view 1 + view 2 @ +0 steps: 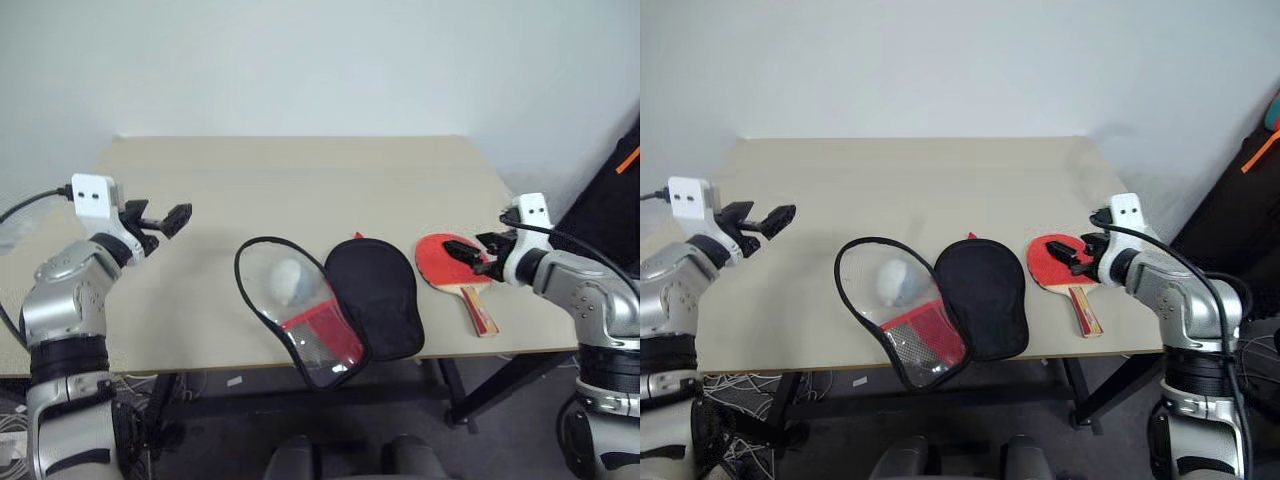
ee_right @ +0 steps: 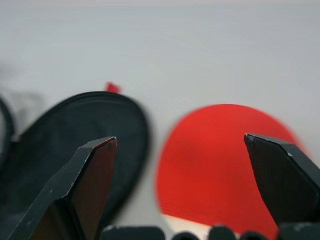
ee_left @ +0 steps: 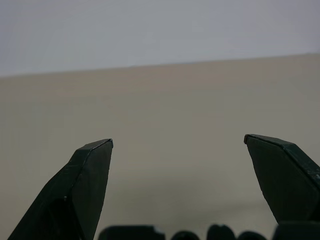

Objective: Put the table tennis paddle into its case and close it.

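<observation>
Beige table (image 1: pixel 300 180), white wall. Paddle (image 1: pixel 440 262) right beside wide-open, empty right gripper (image 1: pixel 475 256); case (image 1: pixel 330 305) unzipped alongside. Left gripper (image 1: pixel 160 222) wide open, empty, well apart.

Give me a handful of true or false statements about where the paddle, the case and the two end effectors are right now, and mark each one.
1. The paddle lies on the table, outside the case. True.
2. The case is zipped shut. False: it lies open, both halves spread flat.
3. The right end effector is open above the paddle. True.
4. The left end effector holds the case. False: it is open, holding nothing, apart from the case.
5. A white ball shows through the clear half of the case. True.
</observation>
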Tool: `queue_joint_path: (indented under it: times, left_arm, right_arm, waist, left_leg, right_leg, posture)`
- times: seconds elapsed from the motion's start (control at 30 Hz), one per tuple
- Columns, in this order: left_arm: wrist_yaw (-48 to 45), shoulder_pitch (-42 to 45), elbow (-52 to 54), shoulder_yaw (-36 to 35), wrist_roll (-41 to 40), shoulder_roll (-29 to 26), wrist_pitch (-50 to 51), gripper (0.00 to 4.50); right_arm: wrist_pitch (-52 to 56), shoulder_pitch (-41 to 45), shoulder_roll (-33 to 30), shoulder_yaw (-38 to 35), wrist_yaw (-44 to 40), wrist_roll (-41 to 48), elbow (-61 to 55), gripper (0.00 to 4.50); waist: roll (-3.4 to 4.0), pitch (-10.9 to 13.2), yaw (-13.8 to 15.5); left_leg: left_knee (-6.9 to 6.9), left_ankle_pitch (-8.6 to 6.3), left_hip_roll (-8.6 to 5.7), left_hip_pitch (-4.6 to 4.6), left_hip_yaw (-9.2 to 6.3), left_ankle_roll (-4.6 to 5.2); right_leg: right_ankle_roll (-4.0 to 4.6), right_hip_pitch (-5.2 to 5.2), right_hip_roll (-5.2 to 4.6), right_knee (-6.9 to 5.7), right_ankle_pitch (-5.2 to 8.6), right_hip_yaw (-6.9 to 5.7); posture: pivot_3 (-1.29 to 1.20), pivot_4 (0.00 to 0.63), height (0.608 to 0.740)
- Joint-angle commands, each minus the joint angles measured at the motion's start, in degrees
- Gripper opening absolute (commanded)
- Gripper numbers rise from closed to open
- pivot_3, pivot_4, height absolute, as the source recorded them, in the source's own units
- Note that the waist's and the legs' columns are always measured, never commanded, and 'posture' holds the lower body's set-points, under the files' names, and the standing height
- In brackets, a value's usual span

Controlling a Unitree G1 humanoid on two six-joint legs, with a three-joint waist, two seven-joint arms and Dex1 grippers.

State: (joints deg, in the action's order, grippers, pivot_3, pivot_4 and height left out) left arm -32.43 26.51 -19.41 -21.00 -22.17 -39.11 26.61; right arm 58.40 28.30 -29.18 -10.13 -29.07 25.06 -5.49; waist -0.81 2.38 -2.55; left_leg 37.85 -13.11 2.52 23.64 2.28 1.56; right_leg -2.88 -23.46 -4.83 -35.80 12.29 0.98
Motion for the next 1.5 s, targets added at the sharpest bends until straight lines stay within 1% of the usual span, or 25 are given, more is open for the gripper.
queue_joint_path:
  times: [0.03, 0.17, 0.27, 0.3, 0.37, 0.43, 0.5, 0.67, 0.7, 0.83, 0.93, 1.03, 1.23, 1.47, 1.5]
  left_arm:
    - [0.52, -0.25, 3.29, -1.94, -1.29, -0.34, 0.13, 4.5]
    - [0.05, 0.97, 0.24, -2.1, -0.79, -1.23, -0.59, 4.5]
    - [-2.62, 5.22, -0.88, -0.84, -1.59, -2.74, 1.02, 4.5]
    - [-4.2, 6.01, -0.8, -1.01, -2.74, -2.9, 1.82, 4.5]
    - [-8.99, 5.93, 0.83, -1.28, -5.4, -4.96, 5.42, 4.5]
    - [-13.93, 5.05, 2.48, -1.55, -7.96, -7.88, 9.38, 4.5]
    - [-17.04, 4.22, 3.0, -1.27, -8.82, -10.04, 11.2, 4.5]
    - [-26.82, -0.75, 5.38, -0.47, -10.98, -15.94, 15.12, 4.5]
    - [-28.04, -1.62, 5.92, -0.4, -11.28, -16.58, 15.6, 4.5]
    - [-33.65, -7.64, 10.02, 0.58, -12.28, -19.29, 17.75, 4.5]
    - [-34.49, -10.1, 13.79, 0.44, -13.52, -18.91, 19.65, 4.5]
    - [-35.13, -11.95, 15.05, 0.73, -13.28, -18.55, 18.83, 4.5]
    - [-32.66, -14.44, 18.79, 1.25, -13.69, -14.86, 18.48, 4.5]
    - [-29.62, -14.94, 21.02, 3.9, -11.46, -11.26, 15.97, 4.5]
    - [-29.42, -14.29, 20.98, 4.2, -11.66, -10.87, 15.75, 4.5]
  right_arm:
    - [-5.04, 3.81, 0.97, 1.4, -1.41, -0.03, 0.99, 4.44]
    - [-6.29, 3.14, 2.37, 2.33, -0.11, -0.61, 0.41, 4.44]
    - [-4.4, 2.25, 3.26, 0.6, 1.2, 1.29, -2.44, 4.44]
    - [-4.21, 1.38, 3.1, 0.65, 0.87, 1.7, -3.31, 4.44]
    - [-3.6, -0.87, 2.55, 0.57, -0.16, 3.01, -6.16, 4.44]
    - [-2.63, -2.36, 1.8, 0.04, -1.41, 4.88, -8.49, 4.44]
    - [-2.43, -3.38, 0.61, 0.06, -2.65, 5.71, -9.31, 4.44]
    - [-2.69, -4.43, -4.02, 1.77, -8.22, 7.12, -7.82, 4.44]
    - [-2.84, -4.39, -4.66, 1.89, -9.0, 7.33, -7.5, 4.44]
    - [-3.46, -4.43, -10.56, 4.41, -17.72, 8.61, -6.73, 4.44]
    - [-4.2, -4.85, -14.11, 5.54, -22.26, 8.49, -5.35, 4.44]
    - [-4.09, -4.47, -16.73, 7.15, -25.4, 8.42, -5.01, 4.44]
    - [-3.82, -3.66, -19.56, 7.33, -27.17, 7.98, -3.22, 4.44]
    - [-1.78, -5.71, -21.73, 7.43, -23.11, 5.21, -3.08, 4.44]
    - [0.52, -5.79, -21.06, 6.84, -20.4, 4.86, -3.09, 4.44]
  waist:
    - [-0.02, -0.01, 0.0]
    - [-0.04, -0.01, 0.06]
    - [-0.07, 0.0, 0.09]
    - [-0.07, -0.01, 0.08]
    - [-0.07, -0.01, 0.01]
    - [-0.05, 0.0, -0.22]
    - [-0.02, 0.02, -0.49]
    - [0.03, 0.03, -0.42]
    - [0.02, 0.03, -0.4]
    - [0.02, 0.04, -0.26]
    - [0.01, 0.04, -0.2]
    - [0.0, 0.06, -0.11]
    - [0.01, 0.06, 0.01]
    - [-0.01, 0.05, 0.09]
    - [-0.01, 0.05, 0.06]
  left_leg:
    - [0.01, 0.0, 0.01, 0.0, 0.0, 0.0]
    - [0.0, -0.01, 0.0, 0.01, -0.04, -0.01]
    - [0.02, 0.0, 0.0, 0.05, -0.03, -0.01]
    - [0.02, 0.0, 0.0, 0.06, -0.05, -0.01]
    - [0.0, -0.01, 0.0, 0.06, -0.04, -0.02]
    - [-0.05, -0.03, 0.0, 0.04, 0.0, -0.04]
    - [-0.06, -0.03, 0.03, 0.04, 0.02, -0.05]
    - [-0.04, -0.04, 0.07, -0.05, 0.05, -0.06]
    - [-0.05, -0.04, 0.08, -0.04, 0.06, -0.06]
    - [-0.04, -0.14, 0.07, -0.03, 0.06, -0.22]
    - [-0.03, -0.17, 0.08, -0.03, 0.06, -0.27]
    - [-0.02, -0.18, 0.1, -0.03, 0.06, -0.28]
    - [-0.02, -0.17, 0.1, -0.03, 0.09, -0.26]
    - [0.02, -0.12, 0.07, -0.02, 0.07, -0.17]
    - [0.01, -0.11, 0.07, -0.02, 0.07, -0.16]
  right_leg:
    - [0.0, 0.0, 0.01, 0.0, 0.0, 0.0]
    - [0.0, 0.03, 0.01, 0.04, 0.0, -0.05]
    - [0.0, 0.0, 0.0, 0.02, 0.0, -0.07]
    - [0.0, 0.0, 0.0, 0.02, 0.0, -0.09]
    - [0.0, 0.01, 0.0, 0.05, 0.0, -0.09]
    - [0.0, -0.03, 0.0, 0.04, 0.0, -0.06]
    - [0.0, -0.08, 0.01, 0.03, 0.01, -0.05]
    - [-0.17, -0.05, 0.01, 0.02, 0.15, -0.04]
    - [-0.07, -0.06, 0.0, 0.02, 0.21, -0.04]
    - [-0.04, -0.06, -0.05, 0.04, 0.24, -0.05]
    - [-0.04, -0.07, -0.06, 0.05, 0.25, -0.06]
    - [-0.04, -0.08, -0.06, 0.05, 0.26, -0.06]
    - [-0.05, -0.1, -0.05, 0.04, 0.27, -0.04]
    - [-0.05, -0.06, -0.06, 0.04, 0.27, -0.05]
    - [-0.05, -0.06, -0.06, 0.05, 0.27, -0.05]
  posture:
    - [0.0, 0.0, 0.74]
    - [0.0, 0.0, 0.74]
    - [0.0, 0.0, 0.74]
    - [0.0, 0.0, 0.74]
    - [0.0, 0.0, 0.74]
    - [0.0, 0.0, 0.74]
    - [0.0, 0.0, 0.74]
    - [0.0, 0.0, 0.74]
    - [0.0, 0.0, 0.74]
    - [0.0, 0.0, 0.74]
    - [0.0, 0.0, 0.74]
    - [0.0, 0.0, 0.74]
    - [0.0, 0.0, 0.74]
    - [0.0, 0.0, 0.74]
    - [0.0, 0.0, 0.74]
